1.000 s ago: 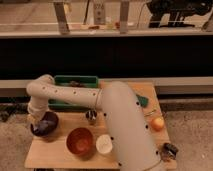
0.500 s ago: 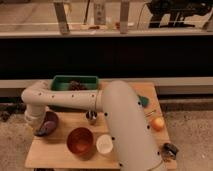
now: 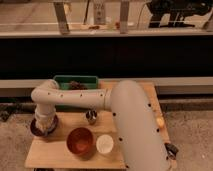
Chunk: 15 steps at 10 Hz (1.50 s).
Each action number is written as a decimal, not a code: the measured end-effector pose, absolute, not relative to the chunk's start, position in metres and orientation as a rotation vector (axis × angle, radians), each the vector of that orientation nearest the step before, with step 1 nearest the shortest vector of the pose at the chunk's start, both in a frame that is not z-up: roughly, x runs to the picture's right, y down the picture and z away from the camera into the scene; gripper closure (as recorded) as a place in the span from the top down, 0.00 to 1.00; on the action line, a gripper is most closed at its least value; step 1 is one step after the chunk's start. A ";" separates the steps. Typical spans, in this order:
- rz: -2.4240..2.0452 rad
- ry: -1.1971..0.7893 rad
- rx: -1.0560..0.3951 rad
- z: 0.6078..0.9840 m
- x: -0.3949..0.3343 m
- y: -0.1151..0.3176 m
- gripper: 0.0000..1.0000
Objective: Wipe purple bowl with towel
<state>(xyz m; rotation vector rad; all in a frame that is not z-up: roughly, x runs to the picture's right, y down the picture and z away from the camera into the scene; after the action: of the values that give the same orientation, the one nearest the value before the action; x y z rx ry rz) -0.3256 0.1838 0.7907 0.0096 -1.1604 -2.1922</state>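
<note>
The purple bowl (image 3: pixel 35 131) sits at the left edge of the wooden table (image 3: pixel 60 152). My gripper (image 3: pixel 44 126) points straight down into the bowl, at the end of the white arm (image 3: pixel 75 99) that reaches across from the right. The wrist covers most of the bowl's inside. I cannot make out the towel; it may be hidden under the gripper.
A green bin (image 3: pixel 90 80) with a dark object (image 3: pixel 76 85) in it stands at the back. A small metal cup (image 3: pixel 91 117), a brown bowl (image 3: pixel 80 141) and a white cup (image 3: pixel 105 144) stand mid-table. An orange fruit (image 3: pixel 160 122) lies at the right edge.
The arm's elbow dipped and swung left, then came back right. The gripper has stayed down over the purple bowl, shifting only a little.
</note>
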 end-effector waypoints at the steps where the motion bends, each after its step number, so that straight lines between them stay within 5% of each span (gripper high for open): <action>1: -2.191 -1.143 0.008 0.795 -0.326 0.177 0.00; 7: -2.185 -1.080 0.073 0.816 -0.357 0.139 0.00; 15: -2.267 -1.189 0.219 0.788 -0.389 0.162 0.00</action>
<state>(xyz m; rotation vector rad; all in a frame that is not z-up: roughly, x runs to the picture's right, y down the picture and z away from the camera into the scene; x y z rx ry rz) -0.3886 0.1619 0.7876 0.2186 -1.1888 -2.2673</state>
